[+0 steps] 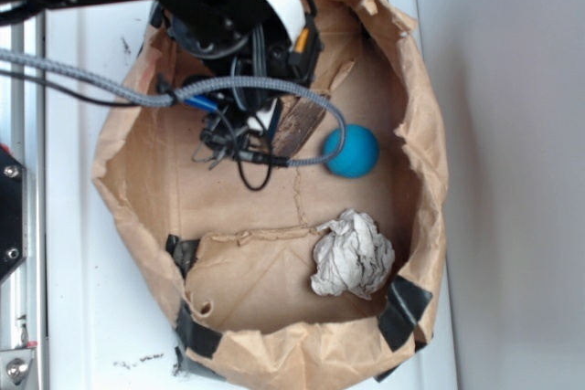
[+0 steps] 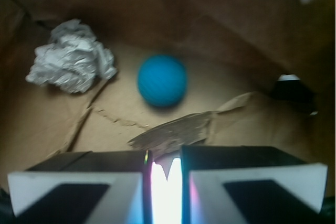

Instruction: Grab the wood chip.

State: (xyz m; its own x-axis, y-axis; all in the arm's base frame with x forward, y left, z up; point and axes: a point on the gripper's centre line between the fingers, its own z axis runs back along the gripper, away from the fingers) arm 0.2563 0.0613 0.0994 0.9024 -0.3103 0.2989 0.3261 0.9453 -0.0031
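Three things in paper bag (image 1: 425, 148), wood chip (image 2: 173, 132), blue ball (image 2: 162, 81), paper wad (image 2: 71, 64)

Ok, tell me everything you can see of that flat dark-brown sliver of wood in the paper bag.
The flat dark-brown wood chip is a rough, grainy, elongated sliver tapering to a point at one end. It lies tilted on the floor of the brown paper bag, beside the blue ball without visibly touching it. The gripper sits right over its near edge, jaws nearly together with a narrow gap; they are not pinching the chip. In the exterior view the arm and cables hide much of it.
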